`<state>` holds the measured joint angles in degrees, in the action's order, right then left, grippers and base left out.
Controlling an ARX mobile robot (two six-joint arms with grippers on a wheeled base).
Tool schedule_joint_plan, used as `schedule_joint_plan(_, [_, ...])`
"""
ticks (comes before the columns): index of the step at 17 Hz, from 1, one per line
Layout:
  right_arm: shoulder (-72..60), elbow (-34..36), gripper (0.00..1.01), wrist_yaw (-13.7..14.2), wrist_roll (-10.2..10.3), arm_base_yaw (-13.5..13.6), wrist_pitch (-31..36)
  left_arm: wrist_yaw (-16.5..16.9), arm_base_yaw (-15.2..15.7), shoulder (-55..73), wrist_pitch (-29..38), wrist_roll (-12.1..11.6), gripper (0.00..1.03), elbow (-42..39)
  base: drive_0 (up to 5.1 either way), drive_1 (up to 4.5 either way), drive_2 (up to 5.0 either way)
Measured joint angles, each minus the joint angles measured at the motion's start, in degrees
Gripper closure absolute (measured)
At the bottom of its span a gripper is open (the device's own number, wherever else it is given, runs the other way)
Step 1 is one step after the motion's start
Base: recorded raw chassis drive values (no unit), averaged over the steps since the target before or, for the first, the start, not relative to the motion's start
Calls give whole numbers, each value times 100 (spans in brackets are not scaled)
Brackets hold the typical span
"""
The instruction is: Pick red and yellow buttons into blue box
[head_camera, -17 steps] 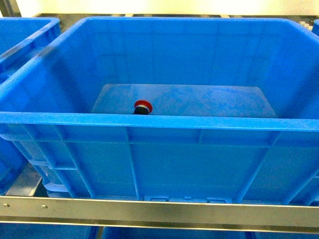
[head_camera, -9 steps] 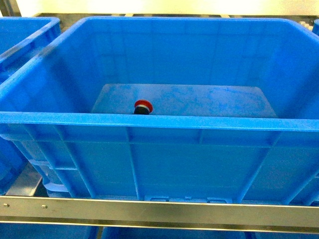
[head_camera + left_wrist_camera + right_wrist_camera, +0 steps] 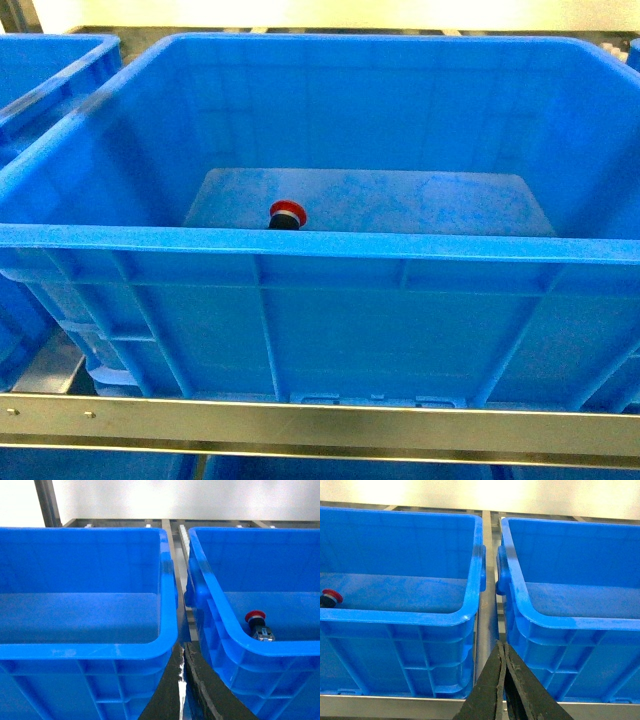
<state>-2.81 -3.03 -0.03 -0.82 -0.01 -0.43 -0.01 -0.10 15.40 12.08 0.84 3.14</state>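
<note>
Left gripper closed, empty | right gripper closed, empty

Left gripper and right gripper both have their fingers pressed together, holding nothing.

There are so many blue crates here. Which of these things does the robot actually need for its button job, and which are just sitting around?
Part of the job:
- red button, lying on the floor of the blue box
- yellow button: not in view

Just around:
- left neighbouring crate
- right neighbouring crate
- metal shelf rail
</note>
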Motion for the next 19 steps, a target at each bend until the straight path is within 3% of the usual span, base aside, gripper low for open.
schedule_joint_plan(6, [260,221,99,0,0,0,17,0,-2,-522,-195,0,101,-232,0,0,0])
schedule_joint_plan(7, [258,221,99,0,0,0,22,-2,-2,-754,-514,-2,101,-227,0,0,0])
schedule_joint_plan(8, [260,221,99,0,0,0,20,4,-2,-1276,-1257,-2,101,-229,0,0,0])
schedule_joint_plan(19, [258,221,99,0,0,0,17,0,-2,-1482,-1231,-17,101,-229,0,0,0])
